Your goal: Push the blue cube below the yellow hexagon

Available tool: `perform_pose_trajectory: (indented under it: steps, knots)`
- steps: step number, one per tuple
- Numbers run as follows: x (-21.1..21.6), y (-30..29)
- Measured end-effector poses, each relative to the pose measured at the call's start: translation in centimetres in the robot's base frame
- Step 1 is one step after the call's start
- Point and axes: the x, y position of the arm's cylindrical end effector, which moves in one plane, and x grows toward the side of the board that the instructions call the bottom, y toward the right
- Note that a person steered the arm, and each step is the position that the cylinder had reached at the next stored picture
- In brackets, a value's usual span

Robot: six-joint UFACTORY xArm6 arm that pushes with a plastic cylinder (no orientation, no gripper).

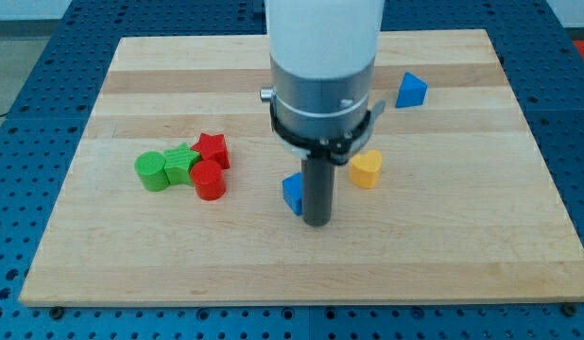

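Blue cube (292, 193) sits centre frame, just left of my tip (317, 223), touching it or nearly so; rod hides the cube's right side. No jaws on this rig, only a rod, so nothing to open or clench. Yellow block (366, 169), the task's hexagon though it looks heart-like from here, is right of the rod and slightly higher. Goal spot is lower frame, under yellow. Tip is on the wrong side for that push. Suggest: go round under the cube to its left face, then push right, staying below yellow and off it. Blue triangle (411, 91) upper right and red/green cluster (184, 167) left are well clear.
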Motion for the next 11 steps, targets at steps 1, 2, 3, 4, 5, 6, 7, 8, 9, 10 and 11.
perform_pose_trajectory:
  steps: [1,2,3,4,5,6,7,8,9,10,11]
  knots:
    - [-0.2,-0.9]
    - [1.2,-3.7]
    - [-1.8,-4.2]
    - [-3.7,-2.3]
    - [-6.0,1.9]
    - [-10.4,4.3]
    - [-15.3,6.3]
    - [-16.2,7.1]
    - [-16.2,7.1]
    - [-13.5,4.2]
    - [-9.7,-0.5]
